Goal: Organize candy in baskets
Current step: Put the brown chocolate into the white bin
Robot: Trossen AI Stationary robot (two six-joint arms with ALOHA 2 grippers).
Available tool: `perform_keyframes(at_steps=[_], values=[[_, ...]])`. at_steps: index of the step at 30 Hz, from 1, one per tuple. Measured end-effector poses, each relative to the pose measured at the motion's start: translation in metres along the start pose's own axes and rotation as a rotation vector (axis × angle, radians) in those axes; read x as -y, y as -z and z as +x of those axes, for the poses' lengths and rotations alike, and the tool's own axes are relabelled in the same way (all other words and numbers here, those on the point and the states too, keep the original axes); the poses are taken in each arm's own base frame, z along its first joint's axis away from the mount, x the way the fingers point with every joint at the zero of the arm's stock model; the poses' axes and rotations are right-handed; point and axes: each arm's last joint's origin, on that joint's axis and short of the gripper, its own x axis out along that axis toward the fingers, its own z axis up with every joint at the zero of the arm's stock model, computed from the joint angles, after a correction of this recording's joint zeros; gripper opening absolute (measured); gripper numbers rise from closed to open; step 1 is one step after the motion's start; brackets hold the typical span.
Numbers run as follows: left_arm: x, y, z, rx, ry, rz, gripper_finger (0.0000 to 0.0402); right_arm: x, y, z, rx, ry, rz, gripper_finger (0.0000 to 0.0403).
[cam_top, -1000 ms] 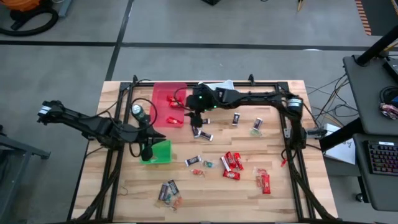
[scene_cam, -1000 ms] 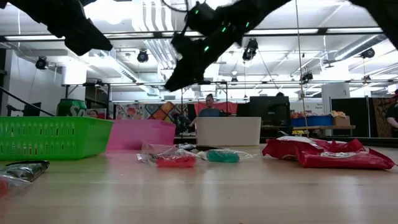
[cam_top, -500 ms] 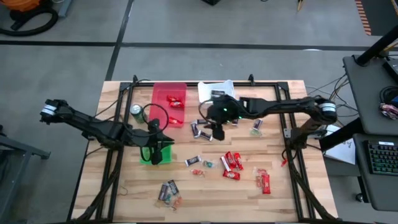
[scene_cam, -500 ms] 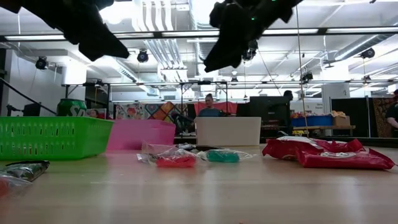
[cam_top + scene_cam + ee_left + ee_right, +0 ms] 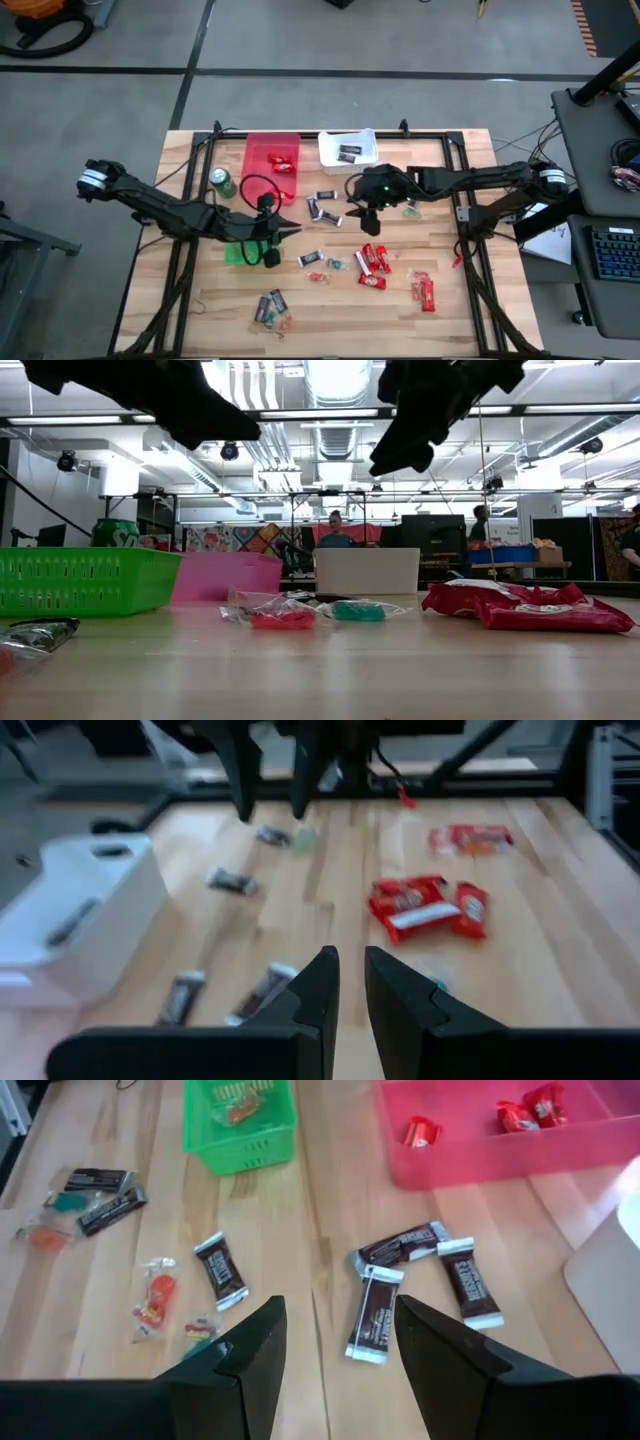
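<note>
Glossy flat candy (image 5: 373, 1313) beneath spread right end effector (image 5: 332, 1342); left end effector (image 5: 347, 982) nearly clenched, empty.

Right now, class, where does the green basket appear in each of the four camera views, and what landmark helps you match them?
High view: green basket left of centre, partly under the left arm.
Low view: far left.
Left wrist view: not in it.
Right wrist view: at the top edge.
Shared landmark: the red basket beside it, also seen in the low and right wrist views.
</note>
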Motion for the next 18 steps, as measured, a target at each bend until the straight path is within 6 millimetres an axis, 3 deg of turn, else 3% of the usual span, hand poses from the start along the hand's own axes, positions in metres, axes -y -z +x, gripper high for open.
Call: perform_keyframes(at_steps=[18], values=[[-0.004, 0.018, 0.053, 0.007, -0.074, 0.148, 0.0037, -0.023, 0.011, -0.02, -0.017, -0.052, -0.018, 0.0178]])
